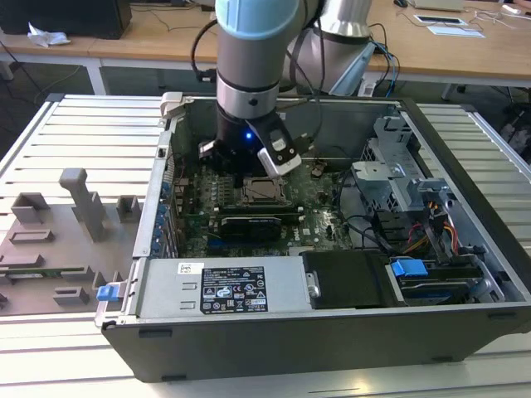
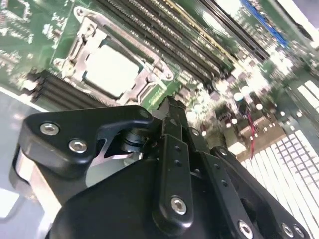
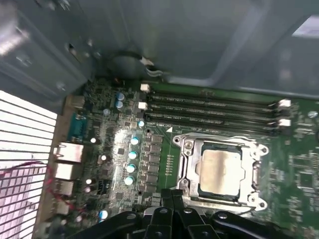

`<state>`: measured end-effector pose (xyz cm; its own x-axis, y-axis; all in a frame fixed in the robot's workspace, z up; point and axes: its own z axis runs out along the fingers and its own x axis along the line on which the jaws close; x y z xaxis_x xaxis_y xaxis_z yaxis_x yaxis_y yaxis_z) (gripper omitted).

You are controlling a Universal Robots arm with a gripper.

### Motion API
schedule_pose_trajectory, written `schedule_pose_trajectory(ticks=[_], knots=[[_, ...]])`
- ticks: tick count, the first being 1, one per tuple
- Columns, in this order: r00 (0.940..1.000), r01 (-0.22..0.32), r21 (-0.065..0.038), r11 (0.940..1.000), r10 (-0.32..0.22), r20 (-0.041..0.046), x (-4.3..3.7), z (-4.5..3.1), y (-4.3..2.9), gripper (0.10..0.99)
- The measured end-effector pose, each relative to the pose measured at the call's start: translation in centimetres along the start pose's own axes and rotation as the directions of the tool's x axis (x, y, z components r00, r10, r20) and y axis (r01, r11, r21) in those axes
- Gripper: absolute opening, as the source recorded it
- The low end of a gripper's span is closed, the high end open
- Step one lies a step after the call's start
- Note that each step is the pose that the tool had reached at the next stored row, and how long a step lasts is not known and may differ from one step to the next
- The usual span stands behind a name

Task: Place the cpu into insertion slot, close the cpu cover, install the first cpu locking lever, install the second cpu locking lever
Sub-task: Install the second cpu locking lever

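Silver-grey cpu cover (image 3: 221, 169) seems closed over the cpu (image 3: 222, 167); the empty, shut gripper (image 2: 172, 107) at six o'clock could scrape it.

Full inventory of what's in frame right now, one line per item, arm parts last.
cpu: one, pale beige-silver, seated in the socket on the motherboard.
cpu cover: one, silver-grey frame, lying down around the cpu.
memory slots: a row of long black ones beside the socket.
motherboard: one, green, on the case floor.
computer case: one, dark grey, lying open on the table.
power supply: one, grey box with a white label, at the case's near edge.
slatted table: one, pale grey, under the case.
grey fixture blocks: several, on the table at the exterior view's left.
gripper: one, black, just above the board next to the socket.
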<state>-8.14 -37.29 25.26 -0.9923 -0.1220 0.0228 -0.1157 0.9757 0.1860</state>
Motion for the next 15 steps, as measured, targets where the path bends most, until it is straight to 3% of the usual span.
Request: schedule_pose_trajectory(ticks=[2, 8, 9, 10, 12, 13, 15], knots=[[1.0, 0.0, 0.0, 1.0, 0.0, 0.0, 0.01, -0.76, 0.14, 0.106], [1.0, 0.0, 0.0, 1.0, 0.0, 0.0, -0.01, -0.85, 0.16, 0.106], [1.0, 0.0, 0.001, 1.0, 0.0, -0.0012, -1.83, -0.92, -0.02, 0.106], [1.0, -0.001, 0.001, 1.0, 0.001, -0.0037, -2.95, -0.96, -0.14, 0.106], [1.0, -0.001, 0.001, 1.0, 0.001, -0.0059, -3.93, -1.0, -0.24, 0.106], [1.0, -0.001, 0.0, 1.0, 0.001, -0.0074, -4.9, -1.05, -0.36, 0.106], [1.0, -0.001, 0.0, 1.0, 0.001, -0.008, -5.48, -1.07, -0.43, 0.106]])
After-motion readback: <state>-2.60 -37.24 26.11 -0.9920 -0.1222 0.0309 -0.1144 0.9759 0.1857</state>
